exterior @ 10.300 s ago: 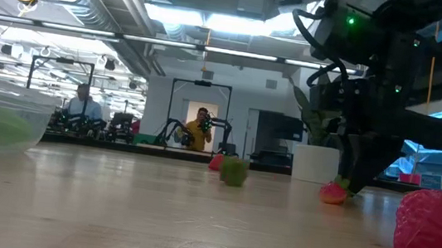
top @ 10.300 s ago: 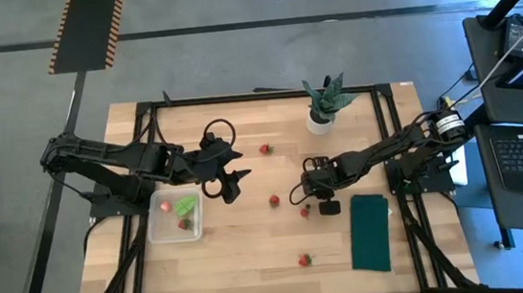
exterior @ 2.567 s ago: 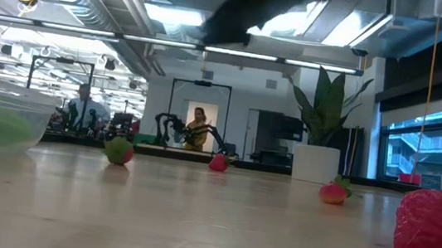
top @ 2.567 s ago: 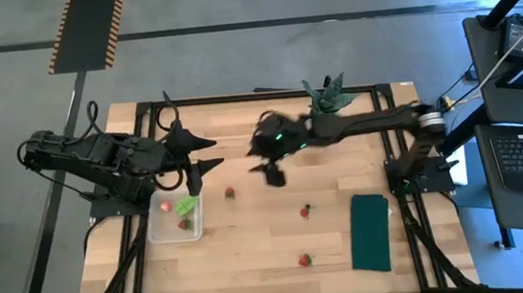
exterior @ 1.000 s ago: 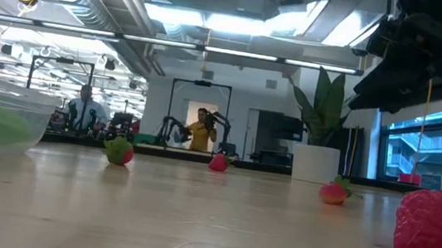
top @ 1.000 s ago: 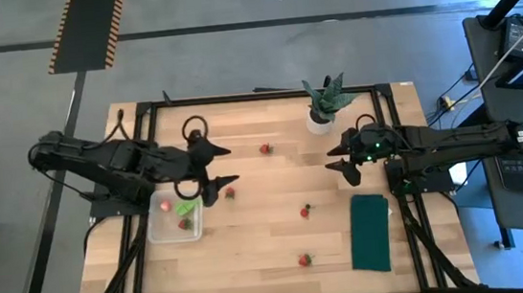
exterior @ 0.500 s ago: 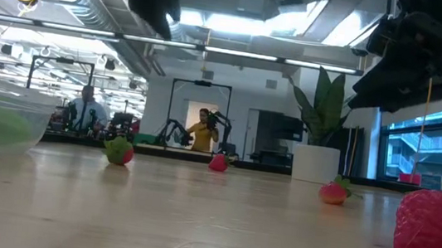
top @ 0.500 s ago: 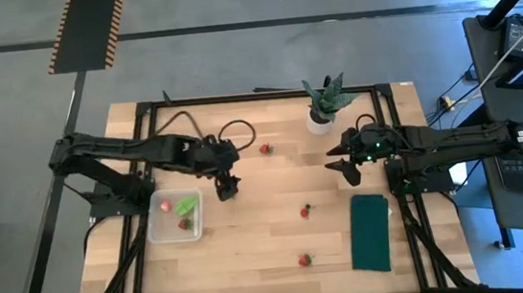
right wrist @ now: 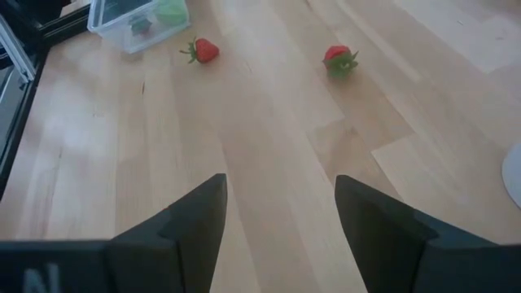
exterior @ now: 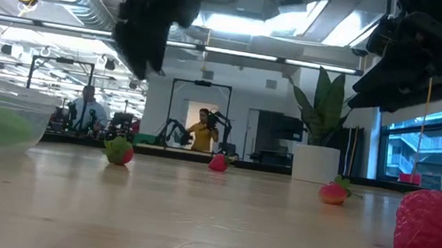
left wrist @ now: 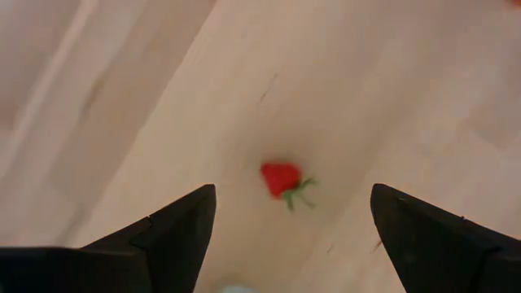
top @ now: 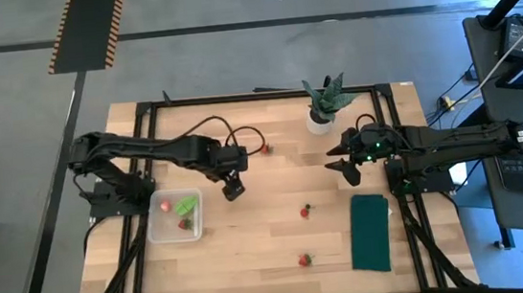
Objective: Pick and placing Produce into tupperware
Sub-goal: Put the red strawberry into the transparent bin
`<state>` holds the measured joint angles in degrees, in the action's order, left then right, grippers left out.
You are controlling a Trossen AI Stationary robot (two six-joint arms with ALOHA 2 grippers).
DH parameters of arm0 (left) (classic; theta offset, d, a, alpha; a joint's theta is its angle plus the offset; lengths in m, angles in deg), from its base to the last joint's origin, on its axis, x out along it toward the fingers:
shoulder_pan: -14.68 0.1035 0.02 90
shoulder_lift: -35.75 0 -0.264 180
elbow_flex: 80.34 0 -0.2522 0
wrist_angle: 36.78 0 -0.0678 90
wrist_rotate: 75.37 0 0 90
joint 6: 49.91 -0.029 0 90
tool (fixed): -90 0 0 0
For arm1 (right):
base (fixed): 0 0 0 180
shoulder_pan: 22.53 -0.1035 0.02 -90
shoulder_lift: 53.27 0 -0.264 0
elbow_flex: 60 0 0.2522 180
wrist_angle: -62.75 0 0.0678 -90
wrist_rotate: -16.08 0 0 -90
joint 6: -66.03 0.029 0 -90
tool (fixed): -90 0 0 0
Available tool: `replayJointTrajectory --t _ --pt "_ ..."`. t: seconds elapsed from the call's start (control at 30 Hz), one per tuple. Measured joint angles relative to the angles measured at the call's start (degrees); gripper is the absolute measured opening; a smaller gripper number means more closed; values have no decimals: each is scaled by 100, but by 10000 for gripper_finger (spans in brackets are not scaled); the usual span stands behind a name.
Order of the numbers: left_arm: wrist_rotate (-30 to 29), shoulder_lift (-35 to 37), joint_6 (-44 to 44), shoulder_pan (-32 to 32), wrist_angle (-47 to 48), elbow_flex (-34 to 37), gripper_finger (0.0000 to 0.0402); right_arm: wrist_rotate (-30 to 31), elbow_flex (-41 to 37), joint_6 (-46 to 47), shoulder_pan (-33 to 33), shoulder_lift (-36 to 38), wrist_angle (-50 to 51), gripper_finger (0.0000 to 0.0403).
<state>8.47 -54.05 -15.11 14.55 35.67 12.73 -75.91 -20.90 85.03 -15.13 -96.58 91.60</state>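
Note:
My left gripper (top: pixel 234 187) (left wrist: pixel 293 191) stands open, pointing down over a small red strawberry (left wrist: pixel 281 179) with a green top that lies on the wood between and below its fingers; the low view shows this piece (exterior: pixel 118 151) under the gripper (exterior: pixel 143 23). The clear tupperware (top: pixel 157 230) lies at the table's left with two strawberries and a light green leafy piece (top: pixel 186 205) in it. Three more strawberries (top: pixel 265 148) (top: pixel 304 211) (top: pixel 303 259) lie on the table. My right gripper (top: pixel 341 170) (right wrist: pixel 281 179) waits open at the right, above the table.
A spiky potted plant (top: pixel 323 107) in a white pot stands at the far edge, right of middle. A dark green cloth (top: pixel 370 232) lies flat near the right edge. Bare wood stretches between the tupperware and the cloth.
My left gripper has tipped its fingers downward and come down over the strawberry, entering the low view from above. The strawberry has moved to the left.

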Motion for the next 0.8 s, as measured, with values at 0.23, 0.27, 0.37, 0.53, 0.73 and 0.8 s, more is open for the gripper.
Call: replayJointTrajectory --t 0.23,0.27,0.37,0.53,0.73,0.8 --pt "29 -532 1836 131 348 0 303 -3 4 -6 0 0 -205 232" --pt "55 -607 1976 128 301 0 303 -3 4 -5 0 0 -237 232" --pt "249 -856 2214 124 293 0 303 -21 4 -2 0 -2 -372 232" --pt "424 -1241 2346 126 324 0 303 -21 7 -2 -2 -2 -509 232" --pt "648 -1423 2306 173 77 2 303 -21 7 -2 -2 -2 -505 232" --pt "624 -1412 2254 188 -52 2 303 -21 7 -2 -2 -2 -507 232"
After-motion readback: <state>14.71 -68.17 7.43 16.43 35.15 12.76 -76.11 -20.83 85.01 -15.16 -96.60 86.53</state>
